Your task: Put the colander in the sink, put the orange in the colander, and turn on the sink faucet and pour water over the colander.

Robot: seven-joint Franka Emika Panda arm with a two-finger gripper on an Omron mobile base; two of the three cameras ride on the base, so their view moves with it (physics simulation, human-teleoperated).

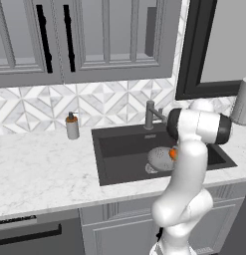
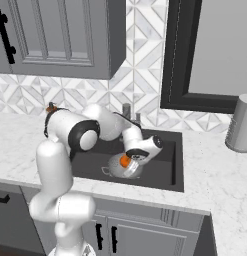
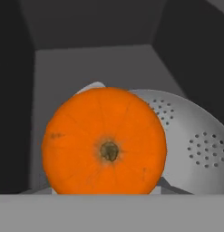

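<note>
The silver perforated colander lies tilted in the dark sink. The orange hangs just over the colander's rim, very close to the hand camera and hiding the fingertips. My gripper reaches down into the basin and looks shut on the orange. The grey faucet stands at the back edge of the sink, and no water runs from it.
A soap dispenser stands on the marble counter left of the sink. A grey cylinder stands on the counter to the right. Wall cabinets hang above, and a dark window frame is behind the sink.
</note>
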